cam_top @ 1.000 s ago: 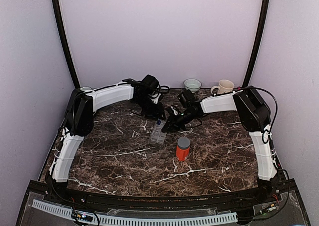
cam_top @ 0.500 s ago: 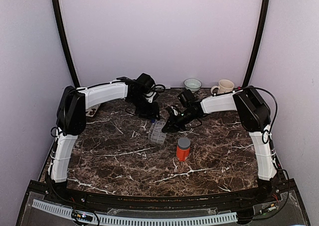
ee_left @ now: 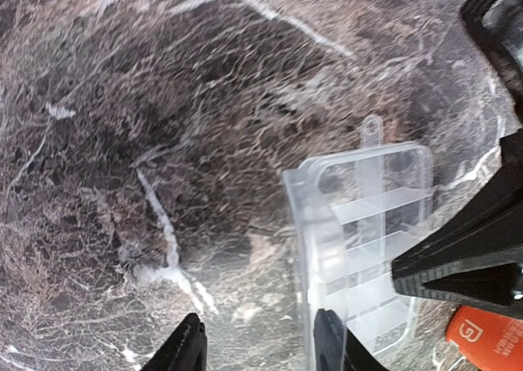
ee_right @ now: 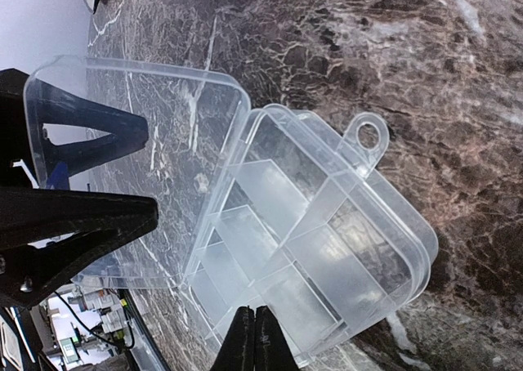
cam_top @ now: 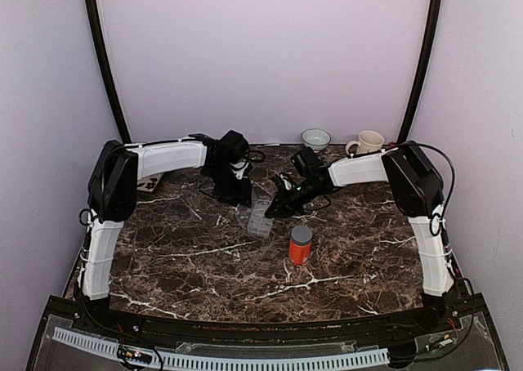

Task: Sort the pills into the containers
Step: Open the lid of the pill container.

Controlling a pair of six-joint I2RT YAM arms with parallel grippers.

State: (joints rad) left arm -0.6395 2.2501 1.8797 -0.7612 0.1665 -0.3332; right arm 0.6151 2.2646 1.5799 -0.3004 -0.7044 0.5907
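Note:
The containers are one clear organiser box on the marble, with little compartments that look bare. Its hinged lid stands swung open to the left. My left gripper is open beside the box, and the raised lid's edge sits just inside its right finger. In the top view that gripper hangs left of the box. My right gripper is shut, tips together on the box's near rim, reaching in from the right. Pills are out of view.
An orange bottle with a grey cap stands in front of the box, also in the left wrist view's corner. A pale bowl and a mug sit at the back edge. Cables lie behind the grippers.
My left arm has drawn back to the left, and the box's lid has swung open with it. The right gripper has stayed pressed on the box.

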